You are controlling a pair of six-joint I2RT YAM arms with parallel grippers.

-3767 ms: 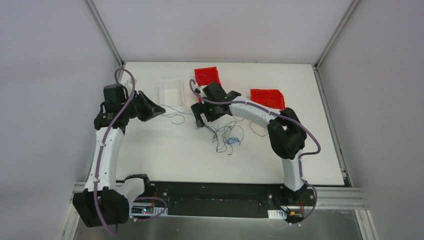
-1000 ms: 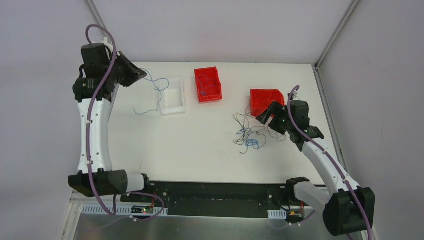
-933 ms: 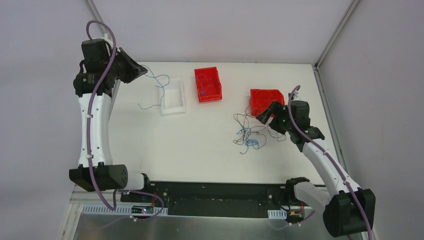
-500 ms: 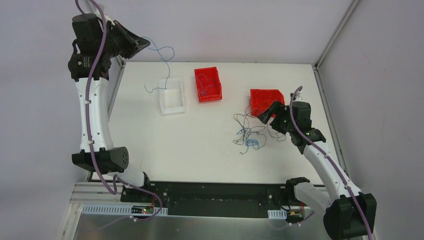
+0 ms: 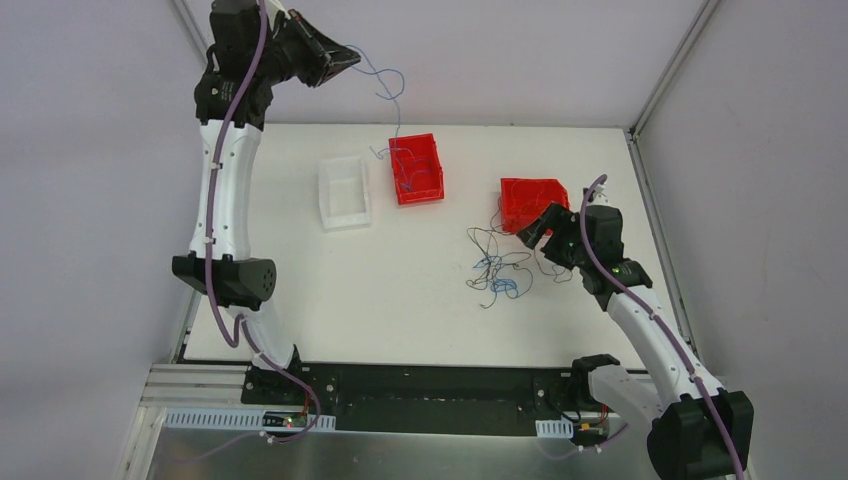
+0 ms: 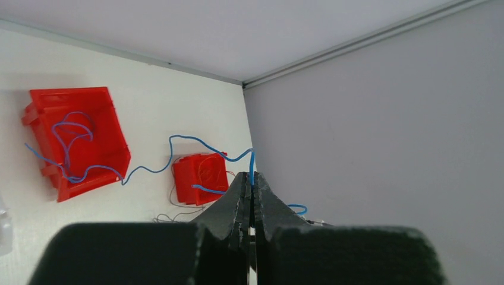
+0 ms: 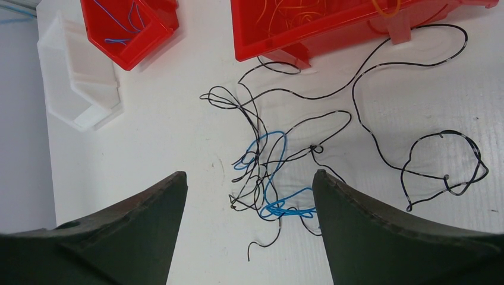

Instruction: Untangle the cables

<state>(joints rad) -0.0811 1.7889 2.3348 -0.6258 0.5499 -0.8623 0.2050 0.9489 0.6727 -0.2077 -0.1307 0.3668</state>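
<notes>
Two arms, well apart. High up, the left gripper [image 5: 345,62] pinches one blue cable [image 5: 385,85], jaws pressed together; it trails down to a red bin [image 5: 438,170]. Right gripper [image 5: 532,232] hovers, jaws spread, above tangled black and blue cables [image 5: 497,272] on the table [image 5: 400,310].

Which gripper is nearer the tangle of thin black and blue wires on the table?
Right. The right gripper hovers open just beside the tangle; the left gripper is raised far back-left, pinching a blue wire.
</notes>
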